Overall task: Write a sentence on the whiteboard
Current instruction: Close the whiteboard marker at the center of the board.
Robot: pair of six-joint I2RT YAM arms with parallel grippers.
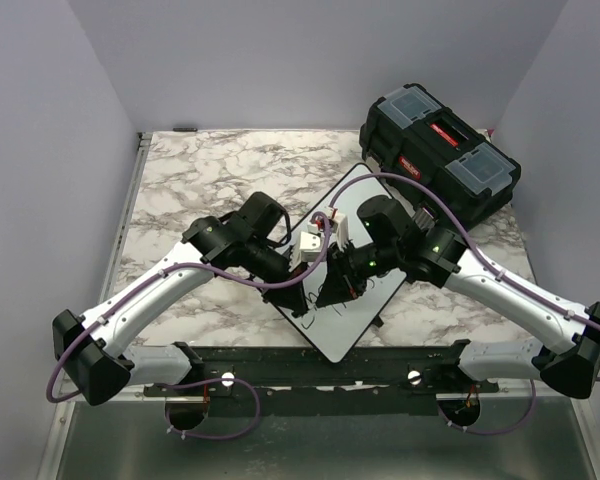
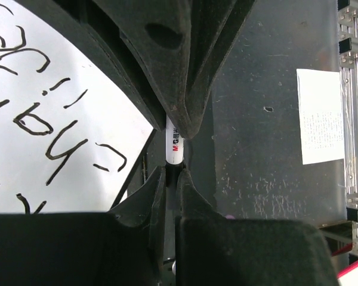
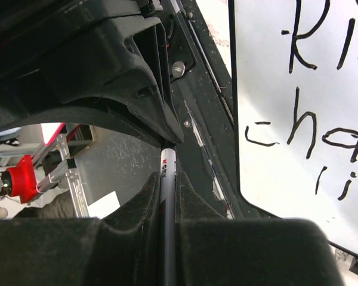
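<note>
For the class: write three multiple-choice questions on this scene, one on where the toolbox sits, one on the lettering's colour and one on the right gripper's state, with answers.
1. From the whiteboard, the toolbox lies: A to the near left; B to the far right; C on top of it.
2. The lettering is: A red; B blue; C black.
3. The right gripper is: A shut on the marker; B open and empty; C shut on nothing.

Answers: 1 B, the top view shows it beyond the board's right edge. 2 C, the strokes are black on white. 3 A, its fingers clamp the barrel.
</note>
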